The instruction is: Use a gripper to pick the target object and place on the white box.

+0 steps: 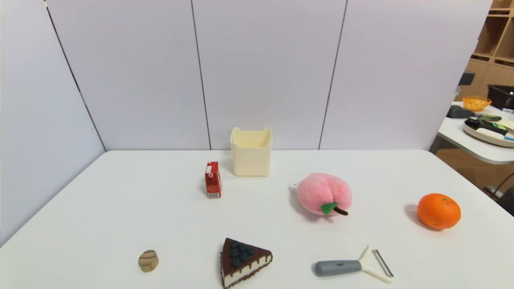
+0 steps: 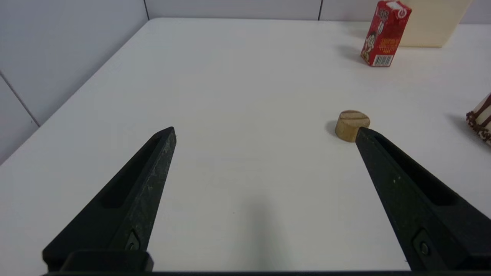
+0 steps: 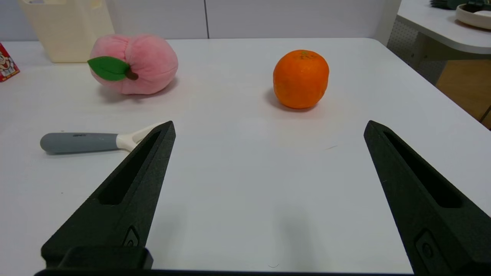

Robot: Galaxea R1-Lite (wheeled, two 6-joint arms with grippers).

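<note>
The small tan wooden lump with dark grooves (image 1: 148,260) lies near the table's front left; it shows in the left wrist view too (image 2: 351,124), just beyond one finger's tip. The cream white box (image 1: 251,151) stands at the back middle, and its lower part appears behind the carton (image 2: 433,23) and in the right wrist view (image 3: 67,28). My left gripper (image 2: 265,129) hangs open over bare table, short of the lump, holding nothing. My right gripper (image 3: 268,124) is open too, empty, before the orange. Neither arm shows in the head view.
A red carton (image 1: 213,180) stands left of the box. A pink plush peach (image 1: 324,194), an orange (image 1: 438,211), a grey-handled peeler (image 1: 353,266) and a chocolate cake slice (image 1: 243,261) lie about the table. A side table (image 1: 478,144) stands at the right.
</note>
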